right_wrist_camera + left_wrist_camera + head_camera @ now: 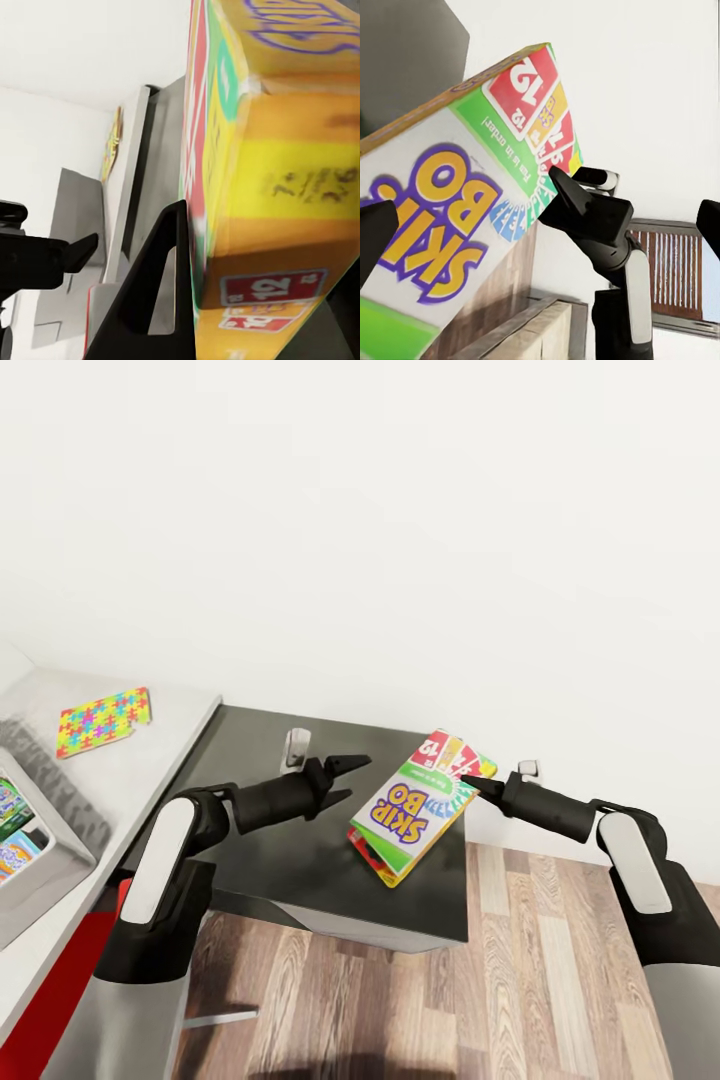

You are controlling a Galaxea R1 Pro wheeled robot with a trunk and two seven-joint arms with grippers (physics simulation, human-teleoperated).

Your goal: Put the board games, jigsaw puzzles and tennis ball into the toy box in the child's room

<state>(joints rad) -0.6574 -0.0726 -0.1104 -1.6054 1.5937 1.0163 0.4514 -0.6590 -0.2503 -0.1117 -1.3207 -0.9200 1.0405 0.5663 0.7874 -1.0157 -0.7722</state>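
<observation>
The right gripper [470,786] pinches the tilted green-and-yellow Skip-Bo game box [420,805] by one edge, so it may slip; the left gripper [350,778] gapes empty.

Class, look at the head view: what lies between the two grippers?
The Skip-Bo box lies between them, tilted above the dark table. The right gripper grips its edge; the left gripper is open, apart from it, in the head view.

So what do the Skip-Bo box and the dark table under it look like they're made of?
The Skip-Bo box looks like printed cardboard with a slightly glossy finish: flat faces, crisp folded edges, colour graphics on every side. The dark table looks like smooth dark grey laminate or painted board, matte with a faint sheen; as this is a render, that stays open.
</observation>
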